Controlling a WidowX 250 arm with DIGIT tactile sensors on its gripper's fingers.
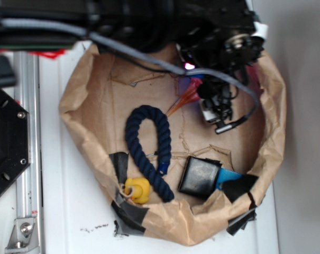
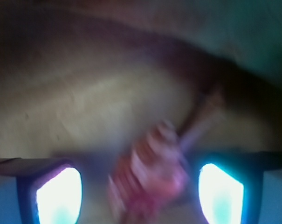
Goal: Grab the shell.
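We see one shallow basin of crumpled brown paper (image 1: 83, 90), its rim rolled down and patched with dark tape along the near edge, sitting on a white tabletop (image 1: 64, 222). Inside lie one thick navy rope (image 1: 149, 143), twisted and bent into a narrow loop, one small glossy yellow rubber duck (image 1: 137, 190) touching the rope's lower end, and one black squarish pad (image 1: 199, 177) with a blue strip beside it. The shell (image 1: 182, 98) shows in the exterior view only as a thin orange pointed tail poking out toward the rope; its body is hidden under the black arm and its grey cable. In the wrist view the shell (image 2: 152, 175) is badly blurred, yet we can make out a knobbly, striped orange-and-tan body with the slender tail running up and to the right, lying on the wrinkled paper. The gripper (image 2: 140, 196) stands wide apart there: two fingers (image 2: 59, 196) with glowing pale pads flank the shell, one on each side, with gaps between pad and shell. Whether the pads touch the paper we cannot tell. In the exterior view the gripper (image 1: 194, 90) is mostly lost behind the arm's dark housing, and its fingers are hard to separate.
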